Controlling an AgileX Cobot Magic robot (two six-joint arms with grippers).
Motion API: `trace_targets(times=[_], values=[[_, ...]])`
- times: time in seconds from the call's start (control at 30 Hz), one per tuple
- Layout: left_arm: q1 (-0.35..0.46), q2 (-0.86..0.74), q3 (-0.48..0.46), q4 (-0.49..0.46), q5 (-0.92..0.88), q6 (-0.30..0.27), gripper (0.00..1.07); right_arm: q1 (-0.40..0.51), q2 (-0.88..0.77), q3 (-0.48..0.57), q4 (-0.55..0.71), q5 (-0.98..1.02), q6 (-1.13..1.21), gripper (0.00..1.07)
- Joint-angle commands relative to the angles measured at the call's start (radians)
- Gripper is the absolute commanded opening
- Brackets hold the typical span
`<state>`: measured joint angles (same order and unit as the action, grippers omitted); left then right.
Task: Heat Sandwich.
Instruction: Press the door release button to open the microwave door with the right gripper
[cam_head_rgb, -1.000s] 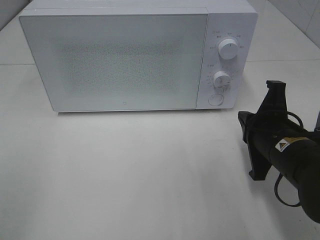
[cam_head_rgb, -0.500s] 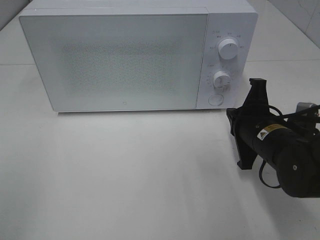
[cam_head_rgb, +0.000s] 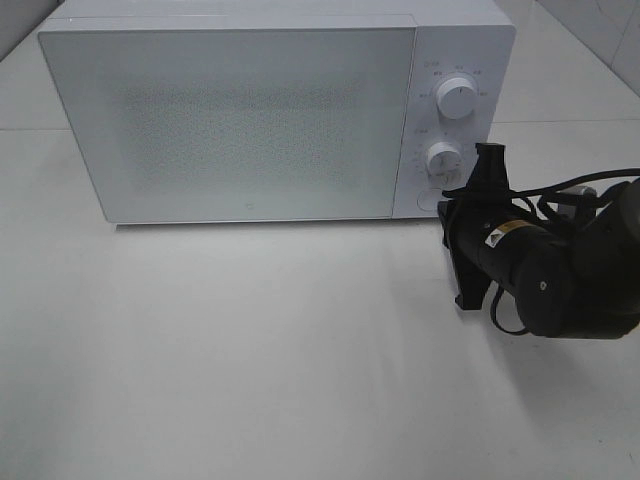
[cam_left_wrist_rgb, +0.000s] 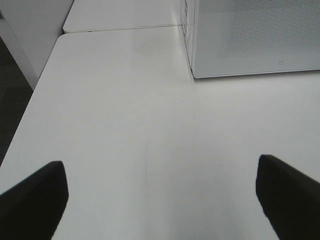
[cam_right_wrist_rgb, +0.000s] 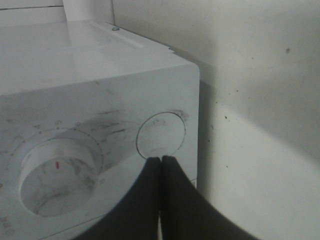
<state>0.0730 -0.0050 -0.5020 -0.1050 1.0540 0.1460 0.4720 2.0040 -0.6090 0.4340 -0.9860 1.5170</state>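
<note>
Sandwich not found in any view; whether it sits behind the frosted door of the closed microwave (cam_head_rgb: 240, 120) cannot be told. Softness, light weight and easily shifted layers are to be expected, so a gentle hold across the bread's sides is judged safest. Right tool (cam_right_wrist_rgb: 160, 161) is clenched, tips at the round button (cam_right_wrist_rgb: 161, 134); contact cannot be confirmed. Left tool (cam_left_wrist_rgb: 160, 165) is spread wide, empty, above the tabletop (cam_left_wrist_rgb: 125, 125).
</note>
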Motion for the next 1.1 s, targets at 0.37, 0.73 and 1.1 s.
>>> trace_targets(times=[0.37,0.73,1.1], values=[[0.005,-0.021,0.0,-0.003,-0.011,-0.007,0.96,-0.063,0.082,-0.137,-0.036,0.079,-0.006,0.0],[0.005,-0.021,0.0,-0.003,-0.011,-0.007,0.96,-0.074,0.082,-0.177,-0.043,0.055,-0.008,0.0],[0.005,-0.021,0.0,-0.003,-0.011,-0.007,0.96,-0.074,0.101,-0.21,-0.05,-0.063,-0.016,0.0]])
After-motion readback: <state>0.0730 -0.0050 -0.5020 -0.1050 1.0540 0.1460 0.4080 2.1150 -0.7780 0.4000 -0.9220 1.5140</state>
